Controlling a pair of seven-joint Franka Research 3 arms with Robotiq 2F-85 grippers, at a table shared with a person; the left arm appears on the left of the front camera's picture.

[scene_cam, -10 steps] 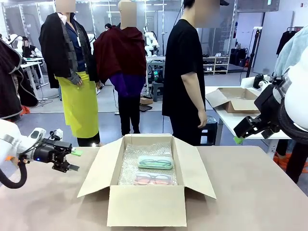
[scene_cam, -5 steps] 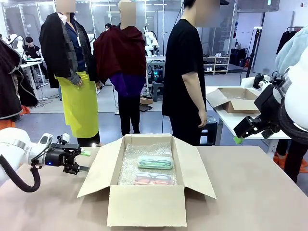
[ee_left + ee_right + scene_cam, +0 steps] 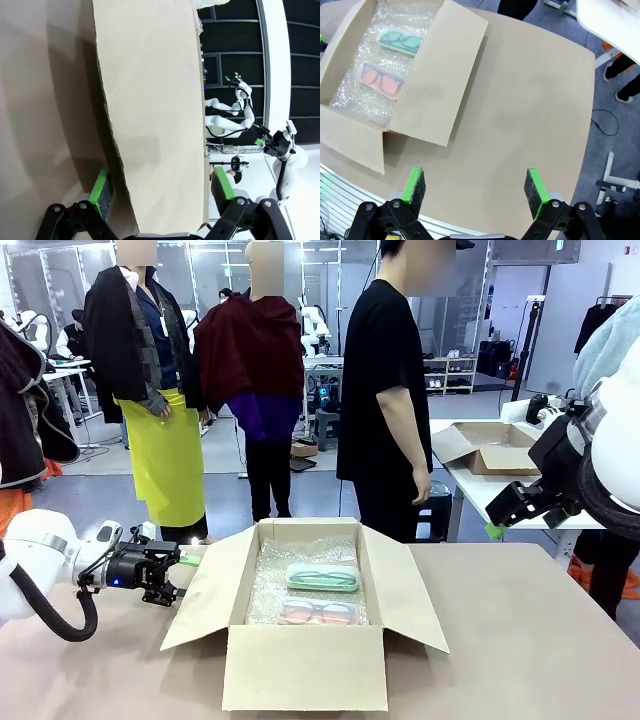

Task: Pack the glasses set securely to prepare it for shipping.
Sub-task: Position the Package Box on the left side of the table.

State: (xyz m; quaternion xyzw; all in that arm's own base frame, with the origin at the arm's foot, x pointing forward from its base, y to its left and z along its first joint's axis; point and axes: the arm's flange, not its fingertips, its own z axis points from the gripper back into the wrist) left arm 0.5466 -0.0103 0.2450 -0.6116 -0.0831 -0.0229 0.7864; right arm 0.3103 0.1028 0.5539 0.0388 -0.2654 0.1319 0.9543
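**Both glasses cases lie in the open box; left fingers straddle a flap**

The cardboard box [image 3: 305, 665] stands open on the table [image 3: 540, 640], near the robot's edge, with all its flaps spread. Inside, on a lining of bubble wrap [image 3: 272, 575], lie the two cases. The mint-green case [image 3: 323, 577] is on the far side and the pink case [image 3: 319, 612] is nearer the robot. They sit just beside each other, flat, and glasses show through their clear tops.

The left gripper [image 3: 183, 578] is at the box's left flap [image 3: 205, 590]. In the left wrist view its fingers [image 3: 102, 189] are spread wide with the flap's edge between them (the pads do not appear to press on the cardboard).

The right gripper [image 3: 476, 185] hangs high over the right side of the table. Its fingers are wide apart and hold nothing.

A person [image 3: 385, 390] in black stands at the far side, arms down.
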